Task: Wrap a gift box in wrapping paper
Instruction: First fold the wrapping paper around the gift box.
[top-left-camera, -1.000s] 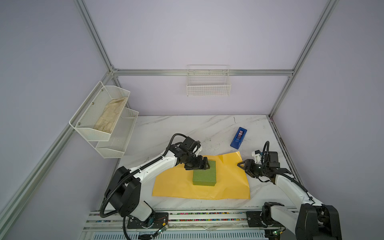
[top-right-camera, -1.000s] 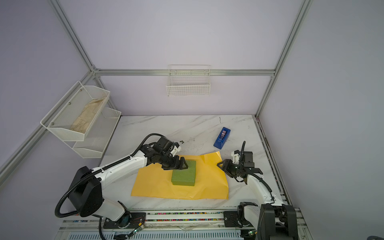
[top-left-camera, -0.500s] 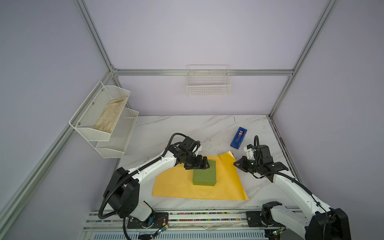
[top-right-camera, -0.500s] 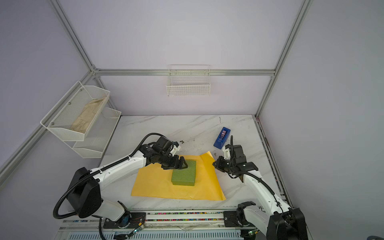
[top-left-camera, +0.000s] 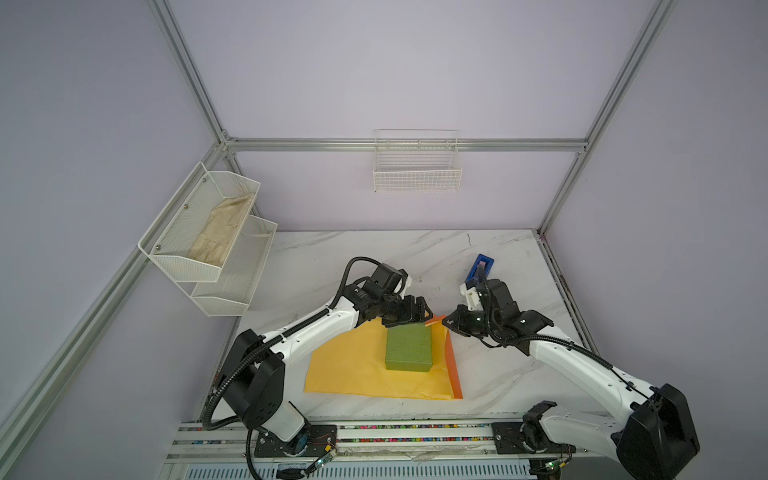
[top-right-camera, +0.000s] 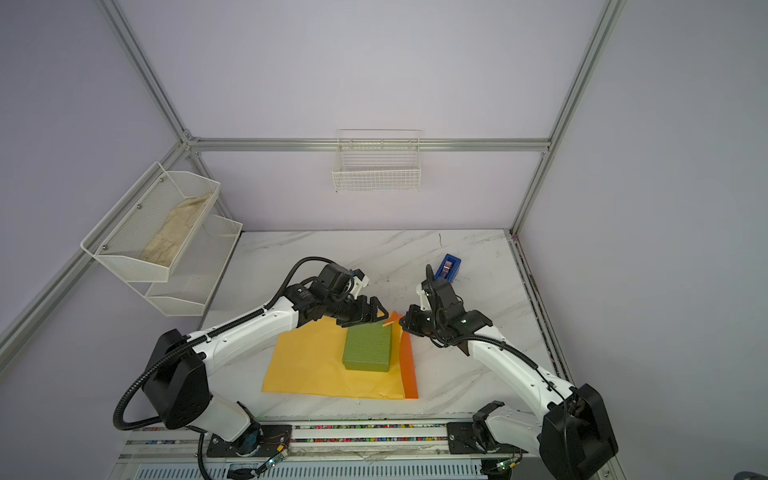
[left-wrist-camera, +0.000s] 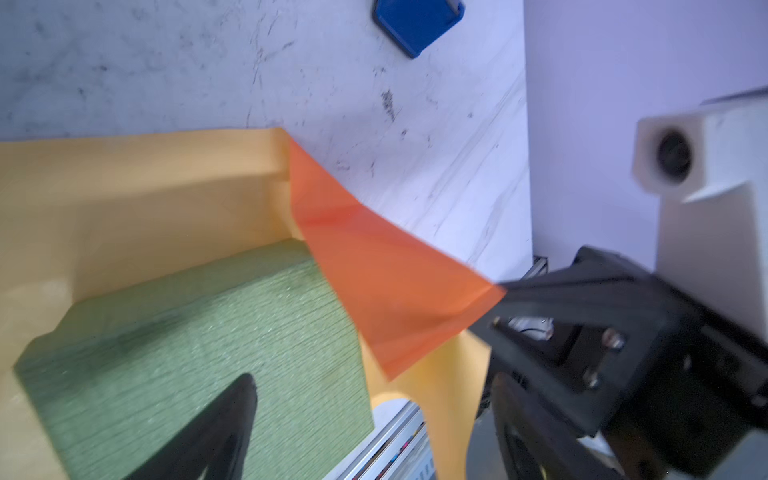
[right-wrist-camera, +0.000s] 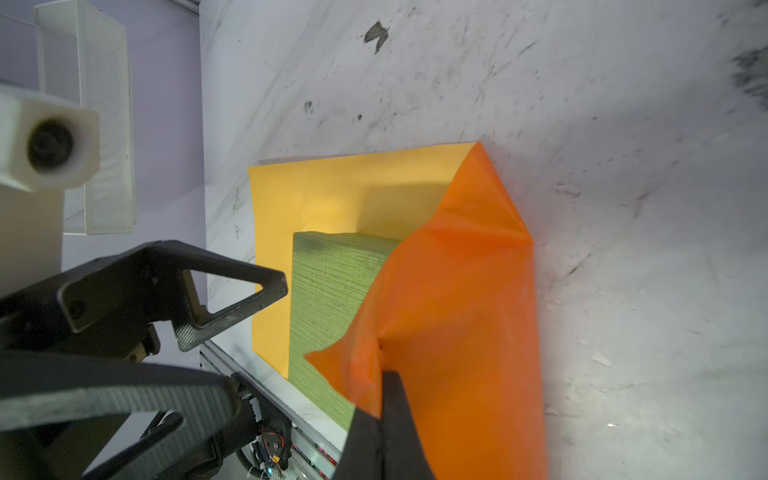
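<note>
Pinching the far right corner of the wrapping paper (right-wrist-camera: 457, 291), the right gripper (right-wrist-camera: 381, 374) is clamped tight on it & holds that corner up off the table (top-left-camera: 374, 257), w/ the glossy orange underside turned out & leaning in toward the gift box (top-left-camera: 408, 348). Rest of the sheet lies flat, yellow side up, near the front rail (top-left-camera: 415, 430). Along its right edge a narrow orange strip shows in both top views where the edge curls over. Sitting on the yellow side, right of the sheet's middle, the gift box has its long side running front to back. The raised flap is just beside its far right corner & in the right wrist view hides part of the box top. At the box's far end the left gripper (top-left-camera: 409, 316) hangs w/ jaws spread wide, nothing btwn them. One finger reaches over the box top in the left wrist view, but can't tell if it touches. Well apart, on the far right of the table behind the right arm (top-left-camera: 573, 361), stands the blue tape dispenser (top-left-camera: 482, 266). On the left the wall rack (top-left-camera: 208, 266) holds a beige cloth (top-left-camera: 220, 228), & a wire basket (top-left-camera: 417, 166) hangs on the back wall.
</note>
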